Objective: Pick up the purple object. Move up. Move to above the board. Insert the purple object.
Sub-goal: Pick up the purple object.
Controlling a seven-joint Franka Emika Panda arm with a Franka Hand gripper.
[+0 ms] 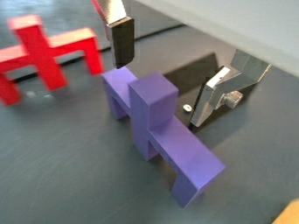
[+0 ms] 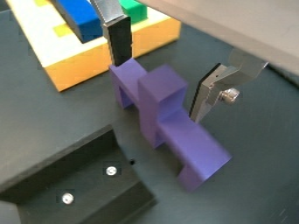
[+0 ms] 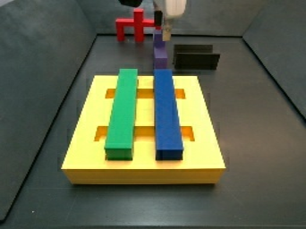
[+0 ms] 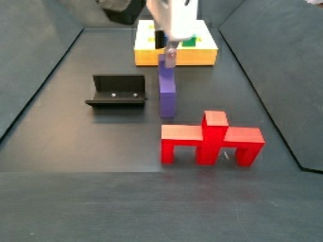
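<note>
I had the gripper (image 2: 163, 79) low over the purple object (image 2: 163, 118), which lay on the dark floor between the fixture (image 4: 116, 91) and the red piece (image 4: 209, 139), well apart from the board (image 3: 146, 134). The two fingers (image 1: 121, 39) stood wide open, one on each side of the block's raised stem. In both wrist views I could see a gap on the far side, so it held nothing.

The purple object looked like a hard, solid block. I thought it would not bend or squash, and it seemed light enough for one arm. Its skin looked dull, not shiny, so I guessed the dark pads would hold it without much slipping. It did not look easy to break.

I judged the best place to grab was the stem in the middle, on its two flat sides. A hold out on one end of the bar might have let it tip. A straight grip would help it fit a slot in the board.
</note>
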